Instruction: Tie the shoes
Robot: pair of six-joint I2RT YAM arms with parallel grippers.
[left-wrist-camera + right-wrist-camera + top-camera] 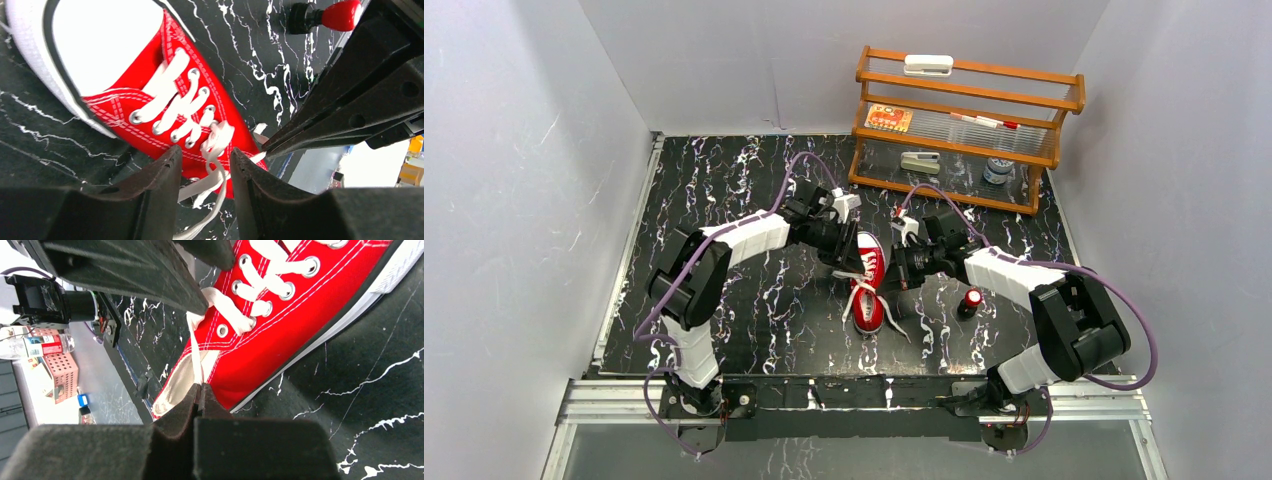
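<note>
- Sneaker (870,281): one red canvas low-top with a white sole and toe cap. It lies on the black marbled table (744,300) between the two arms, heel toward the arm bases, untied.
- Laces (216,142): white and threaded through the eyelets. The loose ends trail onto the table beside the sneaker, with no knot or bow visible.
- Left gripper (205,152): above the sneaker's upper eyelets. Its fingers are parted and straddle a hanging strand without pinching it.
- Right gripper (200,386): just beside the sneaker's collar. Its fingers are pressed together with one strand caught at their tips.
- Cylinder (970,302): small, red and black, standing right of the sneaker and apart from it.
- Rack (969,130): wooden, beyond the sneaker's toe and well apart.
- Risk, slip: the right gripper's hold is at the tips only, so a harder pull could draw the flat strand out.
- Risk, misgrab: the left fingers could close on canvas or on two strands, since several lie close together.
- Risk, drag: the sneaker is light and unanchored, so lace tension may slide or tip it.
- Risk, collision: the two grippers work almost touching over the collar.
</note>
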